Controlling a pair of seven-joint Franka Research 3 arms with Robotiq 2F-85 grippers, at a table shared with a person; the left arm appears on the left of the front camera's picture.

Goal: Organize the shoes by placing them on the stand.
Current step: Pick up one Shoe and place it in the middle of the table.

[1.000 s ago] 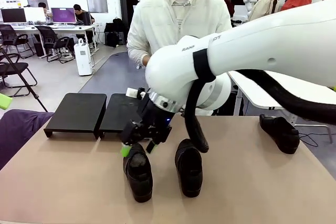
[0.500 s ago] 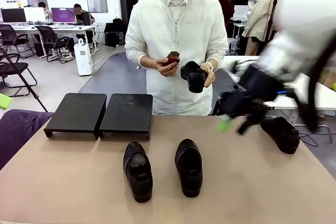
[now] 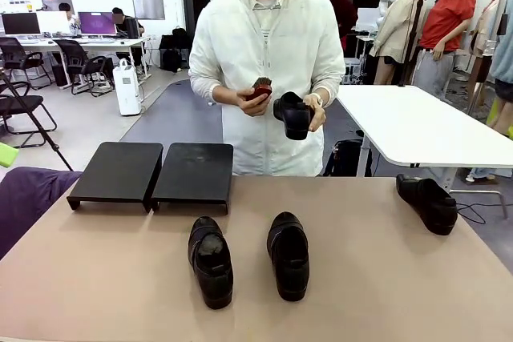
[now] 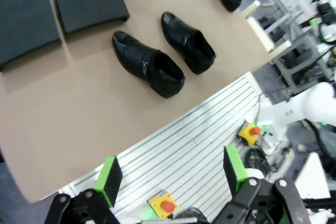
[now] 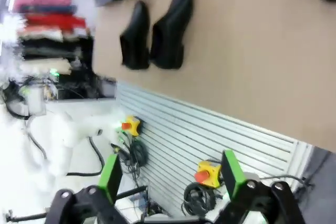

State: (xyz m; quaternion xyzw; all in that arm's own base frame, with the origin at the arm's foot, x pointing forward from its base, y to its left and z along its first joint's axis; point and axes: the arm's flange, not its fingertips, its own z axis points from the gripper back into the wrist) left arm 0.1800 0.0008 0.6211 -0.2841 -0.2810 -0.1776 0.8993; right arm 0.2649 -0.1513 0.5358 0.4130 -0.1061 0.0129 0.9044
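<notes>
Two black shoes lie side by side mid-table, toes away from me. A third shoe rests at the table's right edge. The person at the far side holds a fourth shoe in one hand and a small brown brush in the other. The stand's two black platforms sit bare at the back left. My left gripper hangs open off the table's near edge, well back from the pair of shoes. My right gripper is open too, high and clear of the shoes.
The tan tabletop has free room at the front and right. Below both grippers runs a ribbed metal base with red stop buttons. A white table stands behind on the right.
My right arm, which was low over the left shoe, swung away to the right and left the front view. Both shoes lie where they were. The person with shoe and brush is uncovered.
</notes>
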